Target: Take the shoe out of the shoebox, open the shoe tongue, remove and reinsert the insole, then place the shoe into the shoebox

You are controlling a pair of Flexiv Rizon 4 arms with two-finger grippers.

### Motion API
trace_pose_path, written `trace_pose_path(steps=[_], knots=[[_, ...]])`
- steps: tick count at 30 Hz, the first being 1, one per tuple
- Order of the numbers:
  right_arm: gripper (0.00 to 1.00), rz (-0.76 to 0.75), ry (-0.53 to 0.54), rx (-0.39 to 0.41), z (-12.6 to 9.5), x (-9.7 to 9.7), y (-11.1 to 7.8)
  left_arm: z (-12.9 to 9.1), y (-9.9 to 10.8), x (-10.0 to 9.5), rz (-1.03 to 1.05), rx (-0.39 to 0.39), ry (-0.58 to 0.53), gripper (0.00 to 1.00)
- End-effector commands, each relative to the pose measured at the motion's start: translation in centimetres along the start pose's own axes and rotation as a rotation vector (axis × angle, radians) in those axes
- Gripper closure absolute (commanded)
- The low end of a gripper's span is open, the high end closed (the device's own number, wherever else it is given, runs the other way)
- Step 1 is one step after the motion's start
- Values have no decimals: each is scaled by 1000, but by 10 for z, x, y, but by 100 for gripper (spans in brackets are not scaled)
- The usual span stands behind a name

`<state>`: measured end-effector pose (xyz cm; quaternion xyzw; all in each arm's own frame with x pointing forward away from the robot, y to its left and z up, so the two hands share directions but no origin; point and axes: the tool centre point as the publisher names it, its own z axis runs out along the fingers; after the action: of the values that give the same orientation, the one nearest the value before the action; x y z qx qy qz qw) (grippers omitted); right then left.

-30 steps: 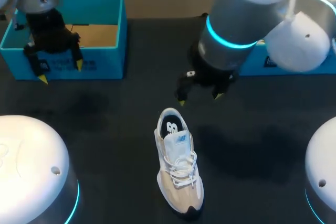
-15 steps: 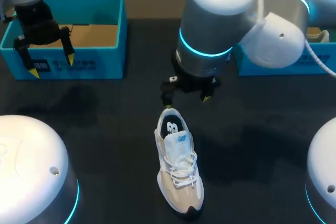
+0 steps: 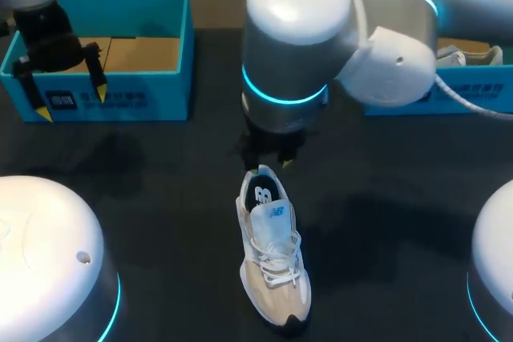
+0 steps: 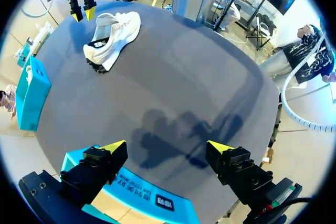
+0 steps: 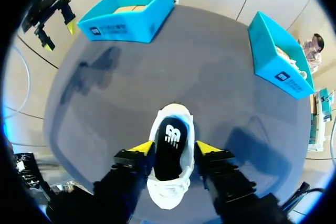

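Note:
A white and beige shoe (image 3: 272, 266) stands on the dark table, heel away from me, its dark insole (image 5: 169, 148) showing. My right gripper (image 5: 174, 148) is down over the heel, a yellow tip above each side of the collar, still closing. In the head view the right gripper (image 3: 268, 168) sits just behind the heel. My left gripper (image 3: 70, 103) hangs open and empty over the front wall of the open blue shoebox (image 3: 152, 90) at the far left. From the left wrist, the left gripper (image 4: 167, 146) is wide above that shoebox's wall (image 4: 142, 198); the shoe (image 4: 113, 38) lies far ahead.
A second blue box (image 3: 473, 90) at the far right holds another shoe (image 3: 473, 55). The white arm bases (image 3: 48, 262) stand at the near corners. My right arm's bulk (image 3: 296, 46) hangs over the table's middle.
My right arm swung left and down from beside the right box to the shoe's heel, and its fingers narrowed above the collar. My left gripper drifted slightly back over the left box, still open.

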<state>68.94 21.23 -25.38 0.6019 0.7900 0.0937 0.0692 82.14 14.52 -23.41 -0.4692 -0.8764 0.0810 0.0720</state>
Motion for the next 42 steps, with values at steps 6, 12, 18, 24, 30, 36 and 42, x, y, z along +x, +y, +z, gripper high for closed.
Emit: trace_pose_path(steps=[6,12,18,24,30,36,42], knots=[[71,6,-57,3,12,23,4,0,-1,4,3,-4,-4,0],[100,34,-81,-2,17,33,2,0,-1,4,3,-4,-4,0],[100,81,-112,-16,25,35,-3,0,-1,4,3,-4,-4,0],[100,129,-135,-41,33,31,-7,0,-1,4,3,-4,-4,0],[100,129,-135,-41,33,31,-7,0,-1,4,3,-4,-4,0],[100,129,-135,-41,33,31,-7,0,-1,4,3,-4,-4,0],[100,129,-135,-41,33,31,-7,0,-1,4,3,-4,-4,0]])
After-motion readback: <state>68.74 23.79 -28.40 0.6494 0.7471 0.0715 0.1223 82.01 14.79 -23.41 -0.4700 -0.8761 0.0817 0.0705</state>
